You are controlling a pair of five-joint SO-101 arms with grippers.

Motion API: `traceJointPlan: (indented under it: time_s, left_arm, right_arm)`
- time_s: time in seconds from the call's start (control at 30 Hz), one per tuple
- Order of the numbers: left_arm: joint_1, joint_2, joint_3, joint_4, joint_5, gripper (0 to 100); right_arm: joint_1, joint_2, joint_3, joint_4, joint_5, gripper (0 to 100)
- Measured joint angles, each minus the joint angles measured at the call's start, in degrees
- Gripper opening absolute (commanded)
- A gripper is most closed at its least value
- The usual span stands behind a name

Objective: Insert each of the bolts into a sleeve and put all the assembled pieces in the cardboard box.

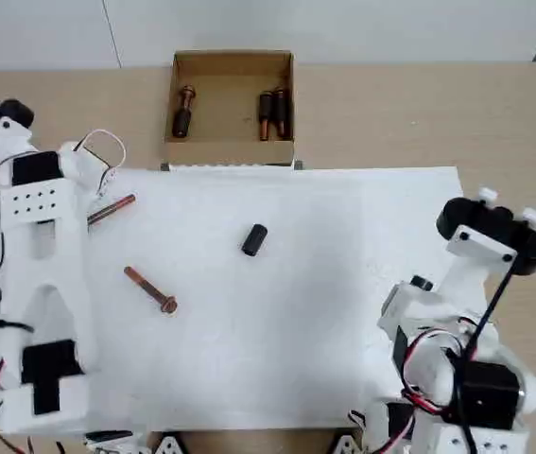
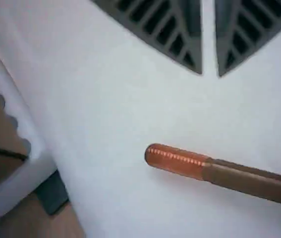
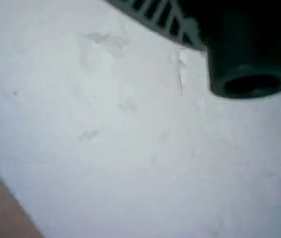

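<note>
My left gripper [image 2: 209,69] hovers over the white mat [image 2: 105,99], its two dark ribbed fingers nearly together and holding nothing. Just beyond its tips lies a copper bolt [image 2: 219,171], also visible as the bolt [image 1: 112,209] at the mat's left. A second bolt [image 1: 150,289] lies lower down. A loose black sleeve [image 1: 254,239] rests mid-mat. My right gripper [image 3: 229,44] is shut on another black sleeve [image 3: 252,74], held just above the mat at the right [image 1: 422,283]. The cardboard box [image 1: 233,62] behind the mat holds three assembled pieces.
The white mat [image 1: 343,284] covers most of the wooden table [image 1: 390,113]. Its right part is bare. The left arm's white body [image 1: 45,284] runs along the mat's left edge, with loose wires beside it.
</note>
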Motion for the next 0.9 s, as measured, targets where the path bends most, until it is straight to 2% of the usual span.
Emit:
traceJointPlan:
  time_s: [0.17, 0.77, 0.9]
  left_arm:
    - [0.0, 2.8, -2.5, 0.0, 5.3, 1]
    - [-0.1, 17.9, -11.0, 0.0, 19.5, 1]
    - [-0.1, 19.7, -12.6, 0.0, 20.2, 10]
  right_arm:
    - [0.0, 0.0, 1.1, 0.0, -2.0, 0.3]
    - [0.0, 0.3, 1.3, 0.0, -2.2, 0.3]
    - [0.0, 0.3, 1.3, 0.0, -2.2, 0.3]
